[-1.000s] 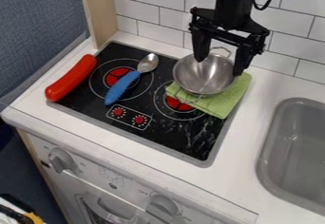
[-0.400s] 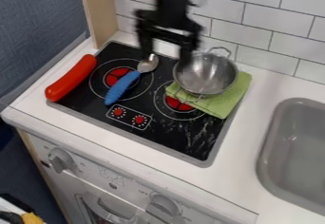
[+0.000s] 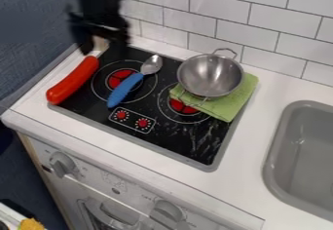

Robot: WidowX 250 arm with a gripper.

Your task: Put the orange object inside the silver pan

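Observation:
The gripper (image 3: 102, 51) hangs open at the upper left, above the back left corner of the stove and the far end of the red-orange sausage-shaped object (image 3: 73, 80). Nothing shows between its fingers. That object lies slanted along the stove's left edge, partly on the white counter. The silver pan (image 3: 210, 76) stands upright on a folded green cloth at the back right of the stove, and its bowl has nothing in it.
On the black stove (image 3: 143, 146), a spoon with a blue handle (image 3: 125, 89) lies between the sausage-shaped object and the pan. The green cloth (image 3: 228, 105) sticks out under the pan. A grey sink (image 3: 302, 156) is at the right, a tiled wall behind.
From above the pan, the gripper has swept left across the back of the stove to the sausage-shaped object's far end. The pan, spoon and cloth have stayed put.

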